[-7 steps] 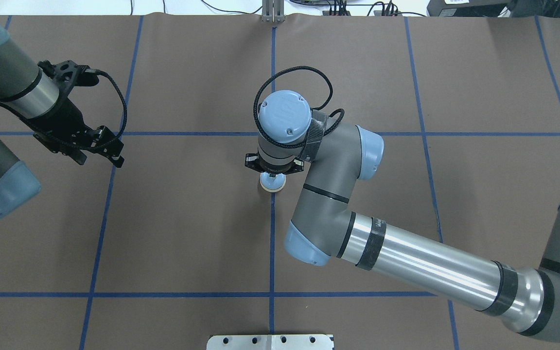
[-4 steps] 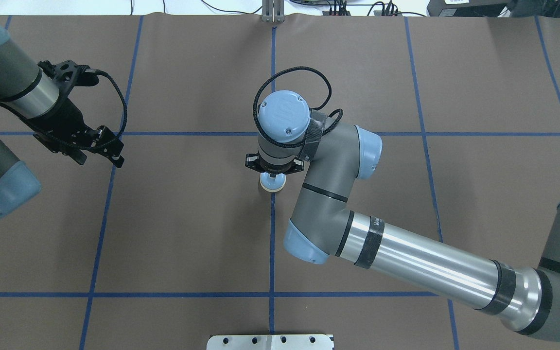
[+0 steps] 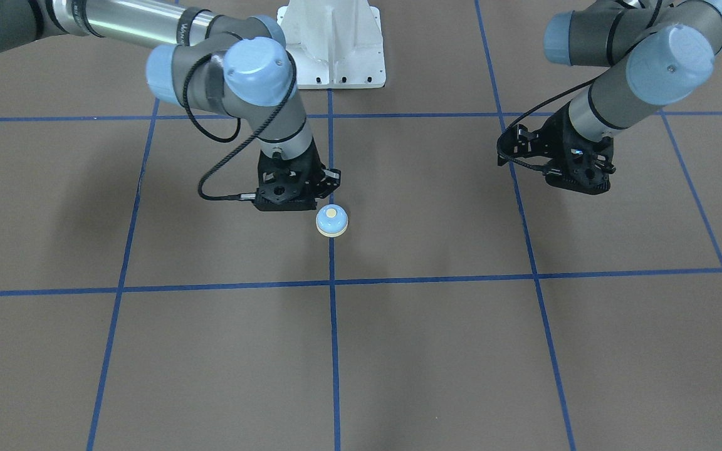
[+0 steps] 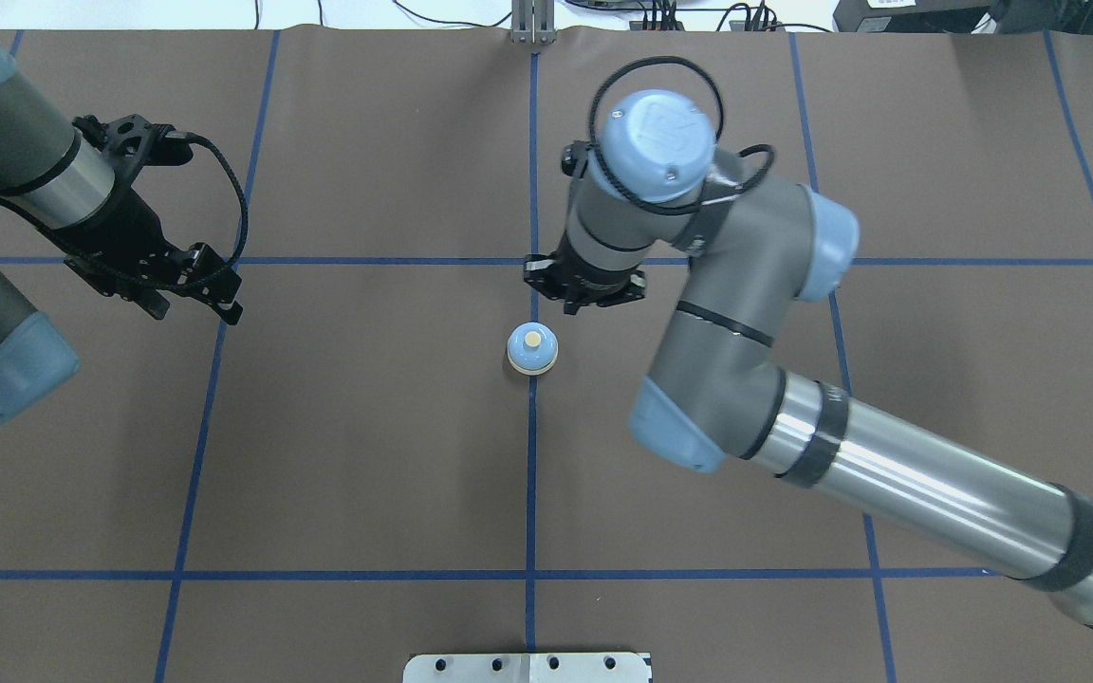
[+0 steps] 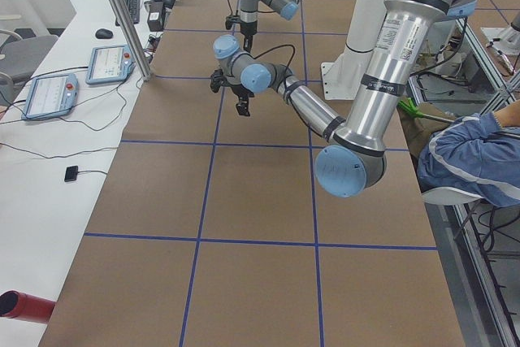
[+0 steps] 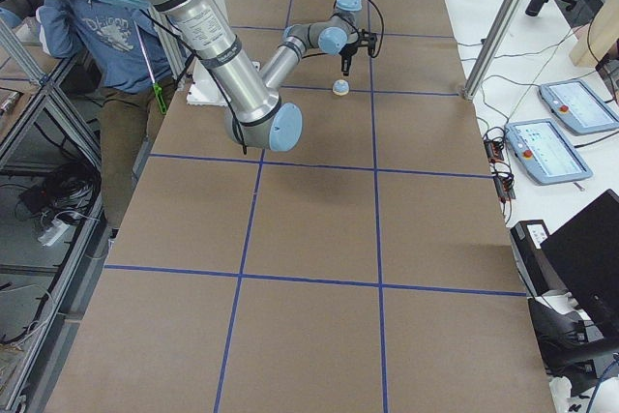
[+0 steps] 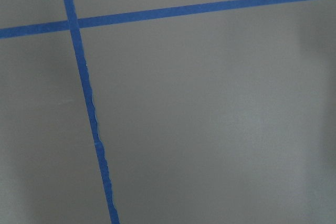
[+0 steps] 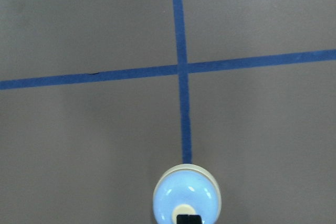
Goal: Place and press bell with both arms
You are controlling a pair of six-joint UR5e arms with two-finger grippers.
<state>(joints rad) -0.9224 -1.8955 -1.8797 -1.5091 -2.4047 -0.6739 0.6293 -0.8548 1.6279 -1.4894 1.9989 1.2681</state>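
The bell stands upright on the brown table at its middle, on a blue tape line; it also shows in the front view, the right side view and the right wrist view. My right gripper points down, just beyond the bell and apart from it. Its fingertips show as one black tip at the bottom middle of the right wrist view, so it is shut and empty. My left gripper hovers far to the left, open and empty.
Blue tape lines divide the brown table cover. The white pedestal stands at the robot's side. A metal plate lies at the near edge and a post at the far edge. A seated person is beside the table.
My right gripper has risen off the bell and moved toward the far side and a little right, so the bell's button now shows. The bell and the left arm have not moved.
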